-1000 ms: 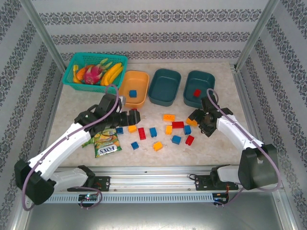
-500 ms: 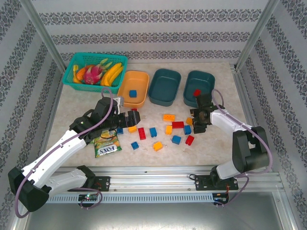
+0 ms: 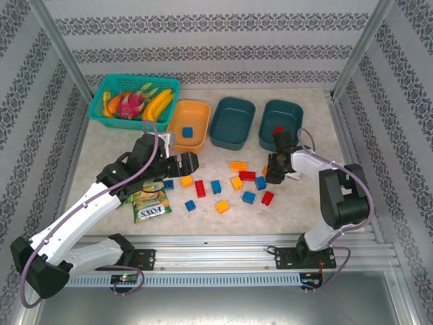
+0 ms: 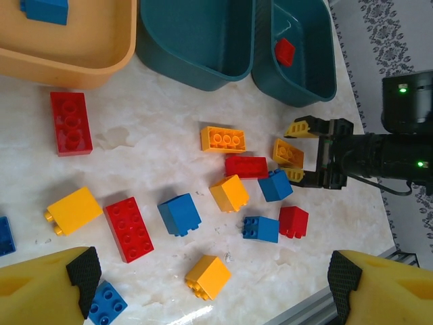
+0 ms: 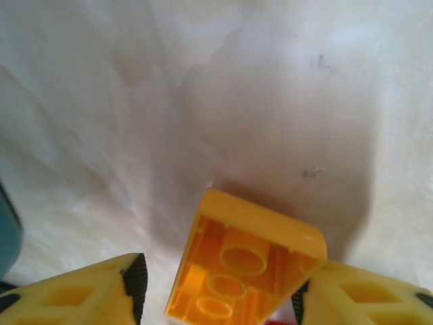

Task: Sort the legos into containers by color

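legos [image 4: 229, 193] crowd centre; containers [image 4: 196, 76] wall far side; table [image 3: 203, 220] near strip free

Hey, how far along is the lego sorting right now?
Barely started. Done: one blue brick lies in the orange tub and one red brick in the right teal tub; the middle teal tub holds nothing. In hand: the right hand straddles an orange-yellow brick, not visibly clamped. The left hand is open. Left: a dozen or so loose bricks.
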{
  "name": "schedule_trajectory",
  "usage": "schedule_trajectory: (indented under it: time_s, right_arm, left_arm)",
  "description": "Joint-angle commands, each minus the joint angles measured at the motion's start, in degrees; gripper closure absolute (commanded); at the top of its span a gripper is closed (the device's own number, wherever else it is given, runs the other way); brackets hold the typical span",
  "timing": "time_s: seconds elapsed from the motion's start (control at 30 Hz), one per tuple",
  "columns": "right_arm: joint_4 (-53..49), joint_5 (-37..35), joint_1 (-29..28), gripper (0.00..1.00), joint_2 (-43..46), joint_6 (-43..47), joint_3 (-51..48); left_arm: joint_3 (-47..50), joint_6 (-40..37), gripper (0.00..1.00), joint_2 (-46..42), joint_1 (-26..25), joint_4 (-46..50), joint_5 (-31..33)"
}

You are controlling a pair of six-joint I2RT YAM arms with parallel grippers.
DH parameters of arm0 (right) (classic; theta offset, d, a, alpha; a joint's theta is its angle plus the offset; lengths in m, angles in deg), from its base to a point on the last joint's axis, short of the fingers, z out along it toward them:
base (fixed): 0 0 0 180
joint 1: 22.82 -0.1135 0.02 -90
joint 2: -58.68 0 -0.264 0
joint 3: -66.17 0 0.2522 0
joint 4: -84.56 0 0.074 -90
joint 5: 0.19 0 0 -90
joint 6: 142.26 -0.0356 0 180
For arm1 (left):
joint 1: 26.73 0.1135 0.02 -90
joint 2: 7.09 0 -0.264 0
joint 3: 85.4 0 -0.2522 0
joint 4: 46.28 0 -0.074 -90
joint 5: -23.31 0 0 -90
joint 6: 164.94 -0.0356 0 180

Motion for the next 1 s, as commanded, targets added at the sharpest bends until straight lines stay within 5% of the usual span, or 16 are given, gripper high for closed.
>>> schedule_trajectory:
  time_s: [0.0,0.2,0.47,0.7,0.97]
  right_arm:
    - [-1.1,0.9,0.3,0.48,-1.8,-2.8,1.4]
    - [-2.9,-0.7,0.3,0.71,-2.6,-4.0,2.1]
    - [-6.9,-4.1,-0.5,0.84,3.5,1.8,3.3]
    - [-11.8,-10.7,-7.3,0.87,7.2,26.8,15.4]
    - [-14.2,-8.1,-12.7,0.86,-12.6,50.6,40.8]
  left_arm:
    - [-2.0,-1.4,0.11,0.0,-0.9,0.0,0.7]
    - [-2.6,-1.8,0.11,0.3,-0.9,0.3,1.1]
    - [-3.4,-1.3,0.11,0.5,-0.9,0.7,2.2]
    - [-8.4,1.3,0.1,5.5,2.7,0.8,0.5]
    - [-17.7,4.5,0.1,18.4,11.4,-3.6,-7.8]
